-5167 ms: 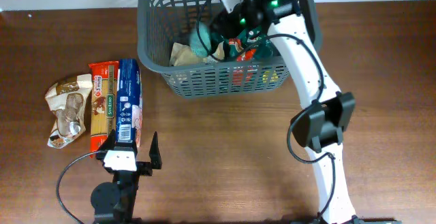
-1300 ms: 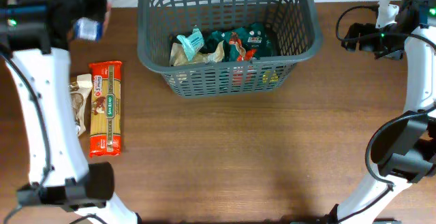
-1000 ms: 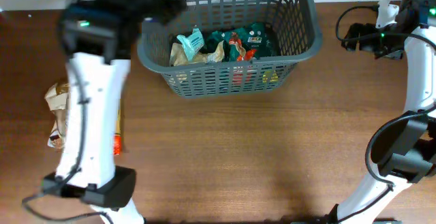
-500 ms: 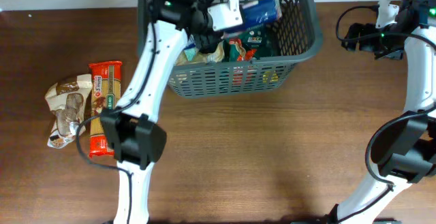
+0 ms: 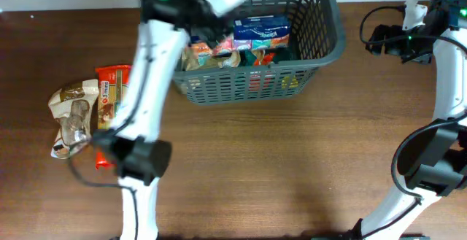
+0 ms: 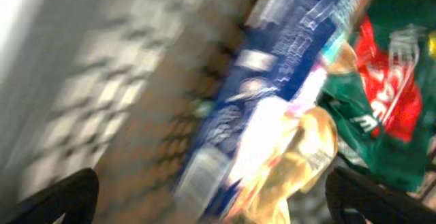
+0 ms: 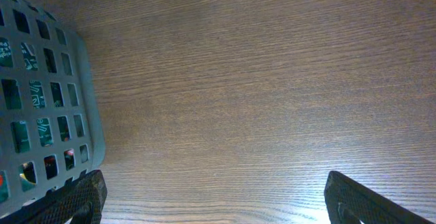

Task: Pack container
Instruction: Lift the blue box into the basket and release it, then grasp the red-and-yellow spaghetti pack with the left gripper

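Observation:
The dark grey lattice container (image 5: pixel 321 47) stands at the table's back centre. A blue packet (image 5: pixel 261 31) lies inside it on top of green, red and tan packets (image 5: pixel 219 50). My left gripper (image 5: pixel 211 14) hovers over the container's left part, blurred by motion. In the left wrist view its fingers (image 6: pixel 218 200) are wide apart and empty, with the blue packet (image 6: pixel 293 60) just below. My right gripper (image 5: pixel 376 37) is open and empty over bare table to the right of the container (image 7: pixel 41 101).
A red spaghetti packet (image 5: pixel 111 87) and a brown crumpled packet (image 5: pixel 69 120) lie on the table's left side, partly behind my left arm. The wooden table (image 7: pixel 259 81) lies bare under my right gripper (image 7: pixel 218 200).
My left gripper carried the blue packet from the left into the container and let it go. The packet now lies flat there and the gripper has pulled back up. The right arm has moved from the container out to the right.

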`<act>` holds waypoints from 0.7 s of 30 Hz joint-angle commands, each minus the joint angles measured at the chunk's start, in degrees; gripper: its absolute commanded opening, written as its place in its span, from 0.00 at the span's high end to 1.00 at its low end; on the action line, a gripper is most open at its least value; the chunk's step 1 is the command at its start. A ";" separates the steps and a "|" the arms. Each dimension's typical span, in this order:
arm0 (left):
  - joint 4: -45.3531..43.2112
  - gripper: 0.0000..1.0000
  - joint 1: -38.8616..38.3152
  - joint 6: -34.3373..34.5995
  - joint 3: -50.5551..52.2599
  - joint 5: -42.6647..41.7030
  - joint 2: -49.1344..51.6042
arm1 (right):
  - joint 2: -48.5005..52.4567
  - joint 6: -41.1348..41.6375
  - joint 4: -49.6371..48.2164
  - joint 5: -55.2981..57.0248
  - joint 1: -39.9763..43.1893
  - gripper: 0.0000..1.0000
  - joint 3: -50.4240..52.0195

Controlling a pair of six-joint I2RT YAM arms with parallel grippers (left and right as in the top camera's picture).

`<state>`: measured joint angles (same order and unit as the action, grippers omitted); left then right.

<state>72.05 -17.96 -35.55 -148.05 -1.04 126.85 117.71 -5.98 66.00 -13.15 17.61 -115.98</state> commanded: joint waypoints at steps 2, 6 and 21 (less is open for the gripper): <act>6.56 0.01 8.48 13.18 -4.61 1.99 -11.19 | -0.85 0.50 0.02 -0.50 0.04 0.01 0.17; 17.31 0.01 16.31 14.88 -4.61 2.56 -13.46 | -0.85 0.50 0.02 -0.50 0.04 0.01 0.20; 13.62 0.04 34.64 29.29 29.03 -5.11 -11.04 | -0.85 0.50 0.02 -0.50 0.04 0.01 0.17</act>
<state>89.32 16.51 -8.25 -127.13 -3.62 115.09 117.71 -5.91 66.00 -13.15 17.58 -115.96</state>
